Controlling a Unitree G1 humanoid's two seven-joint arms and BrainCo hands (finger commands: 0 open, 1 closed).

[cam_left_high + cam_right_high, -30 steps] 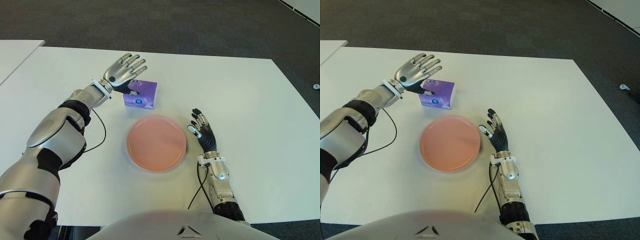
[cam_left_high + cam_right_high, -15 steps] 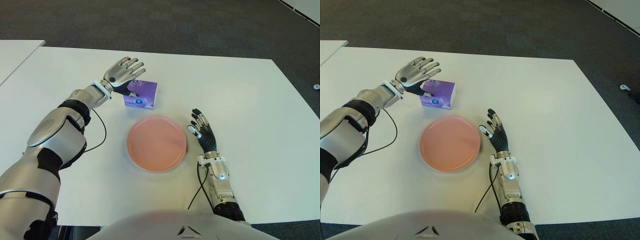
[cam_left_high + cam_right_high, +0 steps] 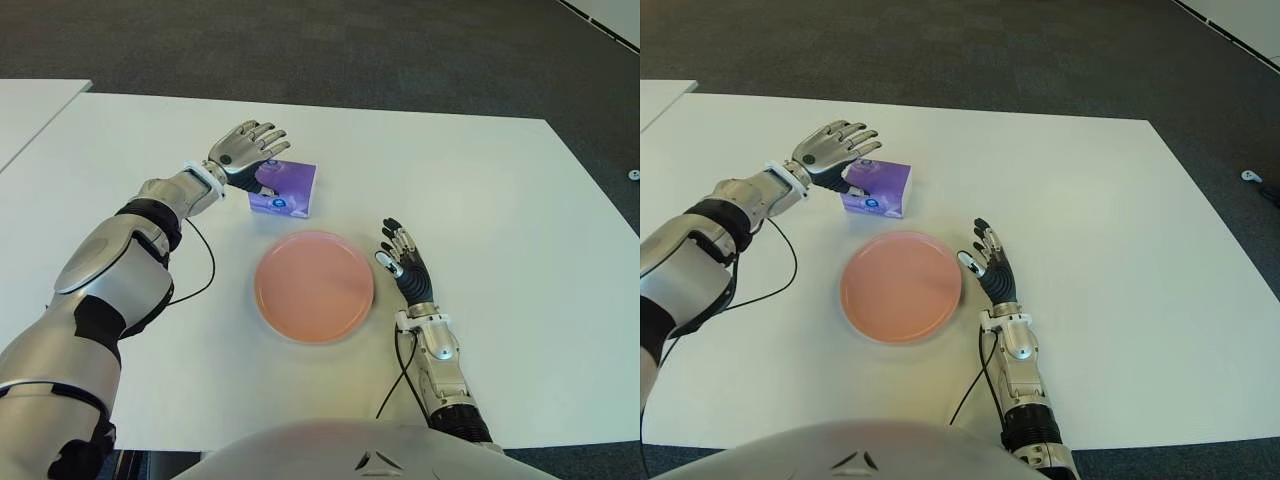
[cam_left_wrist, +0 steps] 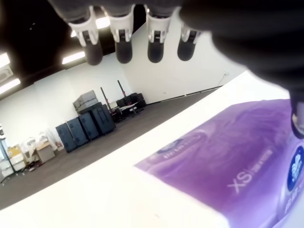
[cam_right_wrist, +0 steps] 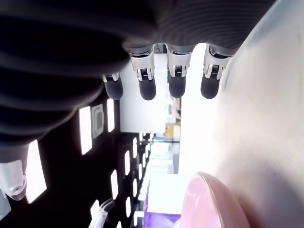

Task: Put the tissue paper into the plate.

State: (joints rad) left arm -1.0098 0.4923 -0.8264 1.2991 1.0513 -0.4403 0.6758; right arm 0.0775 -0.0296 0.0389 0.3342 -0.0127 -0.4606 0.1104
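Observation:
A purple tissue pack [image 3: 288,188] lies on the white table [image 3: 480,190], just beyond the pink plate [image 3: 314,285]. My left hand [image 3: 248,150] hovers over the pack's left end, fingers spread and slightly bent, thumb down beside the pack's near-left corner. The left wrist view shows the fingertips [image 4: 123,47] apart above the pack [image 4: 237,166], not closed on it. My right hand [image 3: 402,262] shows open just to the right of the plate, its fingers [image 5: 147,85] straight. The plate holds nothing.
A black cable [image 3: 205,265] loops on the table beside my left forearm. Part of a second white table [image 3: 30,110] shows at the far left. Dark carpet [image 3: 400,50] lies beyond the table's far edge.
My left hand has dropped lower over the tissue pack. The right hand and plate have not moved.

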